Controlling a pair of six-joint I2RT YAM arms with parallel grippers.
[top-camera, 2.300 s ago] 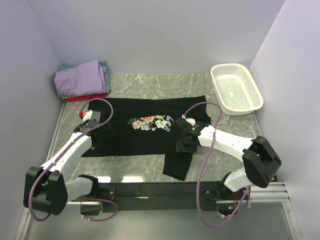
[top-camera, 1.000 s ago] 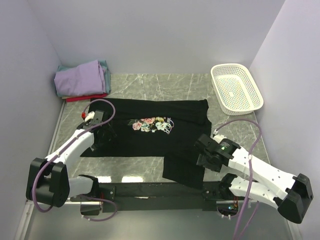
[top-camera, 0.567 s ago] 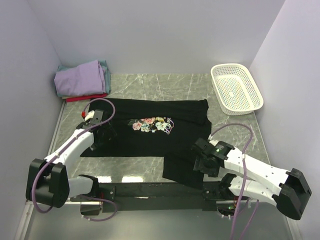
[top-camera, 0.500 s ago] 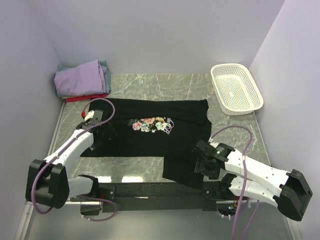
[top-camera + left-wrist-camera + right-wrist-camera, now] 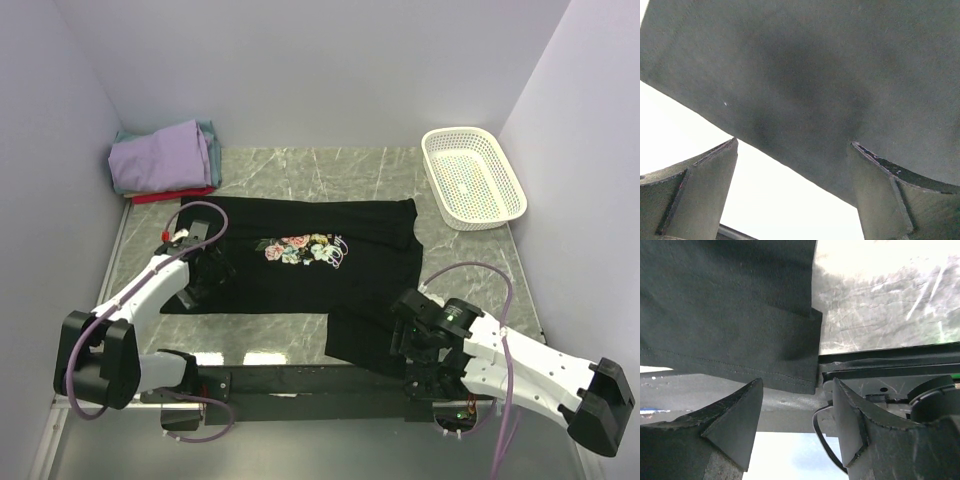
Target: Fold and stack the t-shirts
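The black t-shirt (image 5: 285,285) with the rose print (image 5: 305,249) lies spread flat on the marble table. One flap (image 5: 362,342) reaches the near edge. My left gripper (image 5: 208,280) is open, low over the shirt's left side; in the left wrist view (image 5: 792,146) its jaws straddle the cloth's edge (image 5: 805,90). My right gripper (image 5: 400,338) is open at the flap's right corner; in the right wrist view (image 5: 797,384) the stitched hem (image 5: 740,365) lies just ahead of the jaws, not held. Folded lavender (image 5: 160,155), teal (image 5: 211,133) and red (image 5: 172,196) shirts are stacked at the back left.
A white mesh basket (image 5: 505,190) stands at the back right. The black rail (image 5: 300,378) runs along the near edge under the flap. Walls close in on the left, the back and the right.
My right gripper has left the shirt's right middle and drawn back to the near right flap. The shirt's right side now lies wider. The left gripper has barely moved.
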